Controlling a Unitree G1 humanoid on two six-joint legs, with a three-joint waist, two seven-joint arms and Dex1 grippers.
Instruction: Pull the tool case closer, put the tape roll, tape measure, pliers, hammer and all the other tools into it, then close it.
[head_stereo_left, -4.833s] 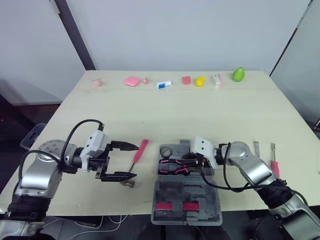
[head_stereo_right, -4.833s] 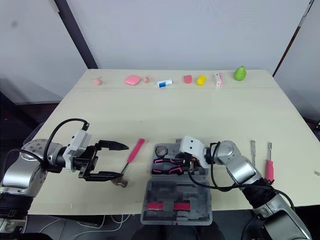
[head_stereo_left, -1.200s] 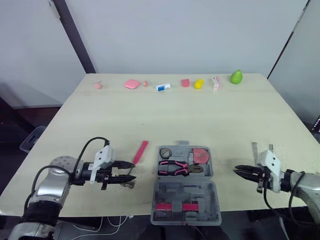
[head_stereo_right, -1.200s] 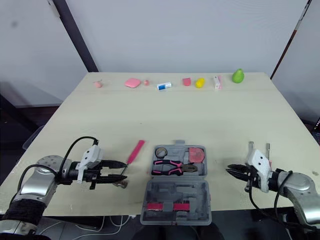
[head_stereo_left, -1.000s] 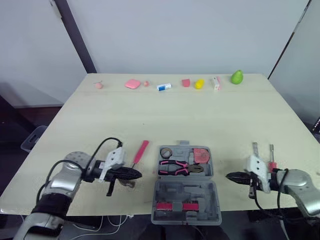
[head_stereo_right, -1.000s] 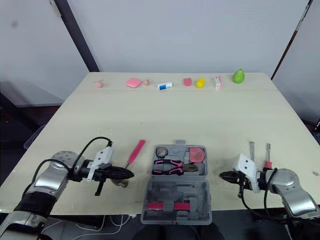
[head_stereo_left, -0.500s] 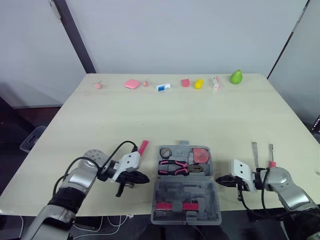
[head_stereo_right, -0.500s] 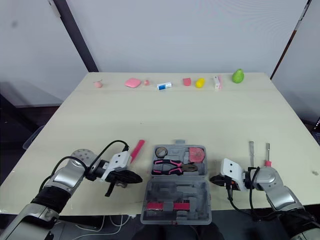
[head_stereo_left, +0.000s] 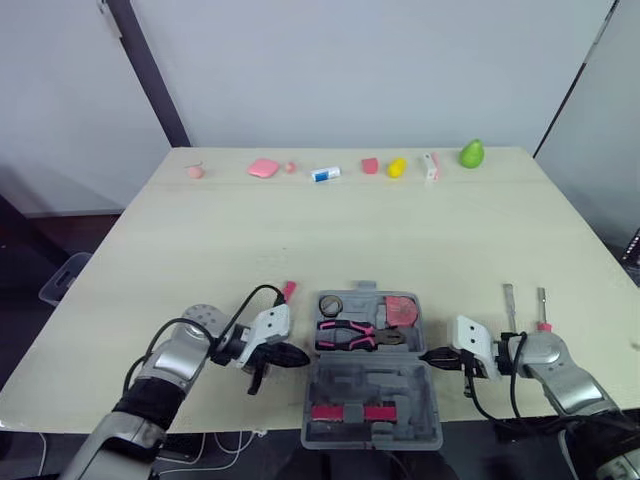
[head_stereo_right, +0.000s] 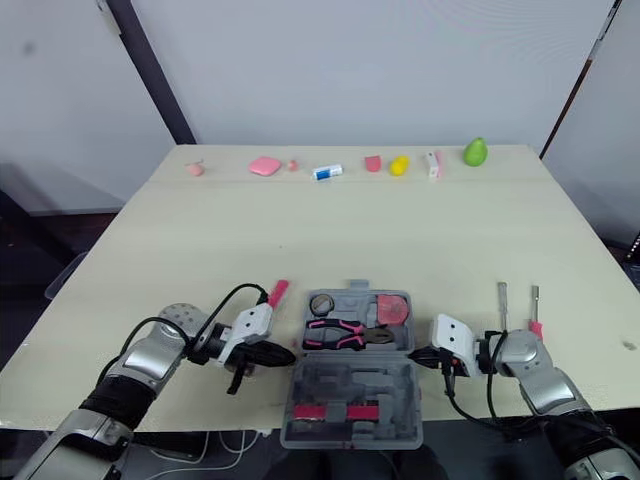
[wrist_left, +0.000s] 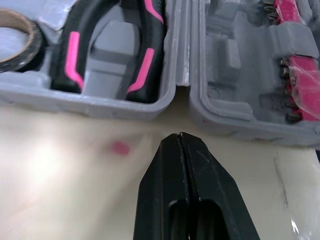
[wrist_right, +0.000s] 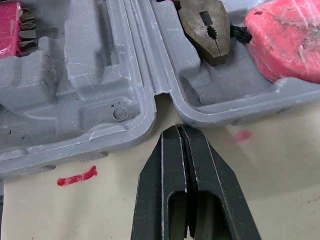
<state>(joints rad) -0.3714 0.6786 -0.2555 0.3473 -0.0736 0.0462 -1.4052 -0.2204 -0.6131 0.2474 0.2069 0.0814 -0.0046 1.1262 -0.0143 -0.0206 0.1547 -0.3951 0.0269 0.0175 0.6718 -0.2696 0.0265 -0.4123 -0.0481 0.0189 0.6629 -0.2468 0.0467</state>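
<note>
The grey tool case (head_stereo_left: 418, 338) lies open near the table's front edge, its lid half (head_stereo_left: 372, 385) toward me. The tray half holds the tape roll (head_stereo_left: 332, 305), the pink-handled pliers (head_stereo_left: 352, 335) and the red tape measure (head_stereo_left: 403, 310). My left gripper (head_stereo_left: 303, 358) is shut, its tip close to the case's left side at the hinge (wrist_left: 183, 90). On the other side my right gripper (head_stereo_left: 424, 355) is shut too, its tip (wrist_right: 179, 129) just short of the hinge notch. The hammer's pink handle (head_stereo_left: 288, 291) pokes out behind my left gripper; its head is hidden.
Two screwdrivers (head_stereo_left: 510, 303) (head_stereo_left: 543, 312) lie to the right of the case, beside my right arm. Small items line the far edge, among them a green pear (head_stereo_left: 472, 153), a yellow piece (head_stereo_left: 397, 166) and a pink pad (head_stereo_left: 264, 167). The lid reaches the table's front edge.
Both shut grippers have moved inward along the table to the case's sides, the left one rightward past the hammer, the right one leftward. The case has not moved.
</note>
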